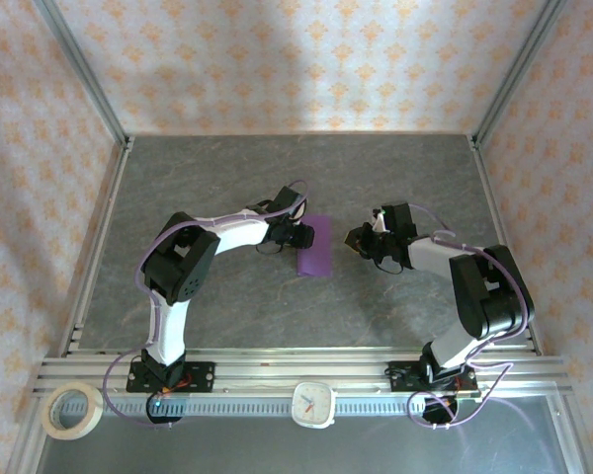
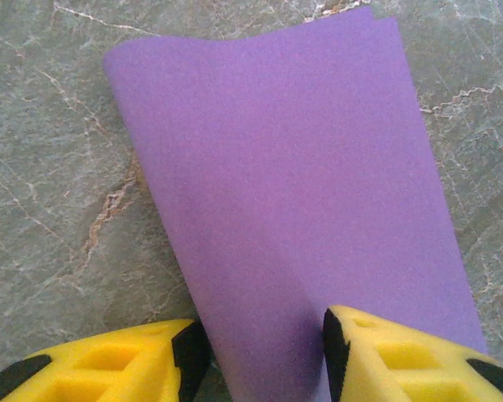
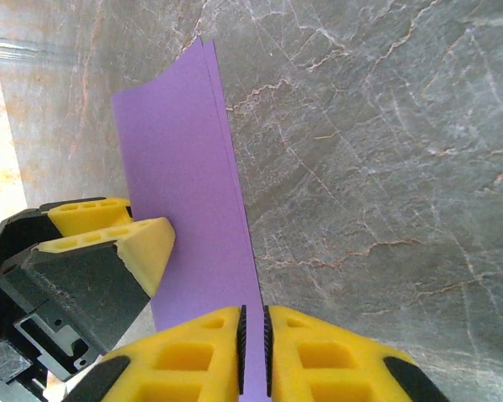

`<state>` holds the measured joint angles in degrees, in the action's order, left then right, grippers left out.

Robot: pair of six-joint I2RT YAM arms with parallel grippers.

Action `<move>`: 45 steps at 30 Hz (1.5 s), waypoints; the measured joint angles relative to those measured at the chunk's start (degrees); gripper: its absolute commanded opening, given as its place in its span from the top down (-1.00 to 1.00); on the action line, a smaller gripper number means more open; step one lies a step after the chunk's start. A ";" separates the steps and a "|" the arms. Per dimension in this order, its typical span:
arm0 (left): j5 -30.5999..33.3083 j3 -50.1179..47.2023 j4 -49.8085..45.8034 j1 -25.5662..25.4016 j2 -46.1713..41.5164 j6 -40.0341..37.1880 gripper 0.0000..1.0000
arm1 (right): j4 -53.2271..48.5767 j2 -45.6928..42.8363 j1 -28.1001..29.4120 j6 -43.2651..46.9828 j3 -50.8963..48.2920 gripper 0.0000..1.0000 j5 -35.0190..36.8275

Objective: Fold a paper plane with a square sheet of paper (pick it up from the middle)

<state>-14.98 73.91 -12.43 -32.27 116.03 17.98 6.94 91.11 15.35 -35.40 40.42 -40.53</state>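
Slippage is the main worry: the square sheet of paper (image 1: pixel 314 247) lies doubled over on the grey marbled tabletop (image 1: pixel 227 168). Its fold looks soft and bowed rather than pressed flat, and in the right wrist view the two layers sit a little out of step at one corner. If either arm pushes sideways on that smooth stone, I judge the sheet would skate instead of creasing, and the offset would be locked into a crooked first fold. With nothing pressing it down, the upper layer may also spring open. The left arm's fingers (image 1: pixel 300 237) sit at the sheet's left edge, roughly half open and straddling one end. One pad is just beside the sheet's edge and the other overlaps the purple surface, but I cannot tell whether they press on it or only hover. The right arm's fingers (image 3: pixel 253 352) stand at the sheet's opposite, open edge, almost together with a thin slit between the pads. The edge lines up with that slit, but it is unclear whether it is pinched there, and from above a sliver of tabletop seems to separate them from the sheet.
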 measured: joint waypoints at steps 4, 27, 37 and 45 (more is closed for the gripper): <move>-0.15 0.00 0.00 0.00 0.00 -0.39 0.00 | 0.00 0.00 0.13 -0.04 0.00 0.67 -0.02; -0.17 0.96 -1.31 0.00 0.48 -3.08 0.01 | 0.00 0.00 0.37 -0.61 0.00 0.67 0.00; -0.20 1.44 -1.79 0.00 0.74 -3.13 -0.01 | 0.00 0.68 1.38 -0.61 0.00 0.69 -0.22; -0.22 2.19 -2.80 0.00 1.07 -3.37 0.02 | 0.00 1.31 1.70 -0.61 0.04 0.69 -0.24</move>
<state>-15.20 76.09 -15.22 -32.27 117.10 14.61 6.94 92.42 17.06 -36.01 40.47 -40.77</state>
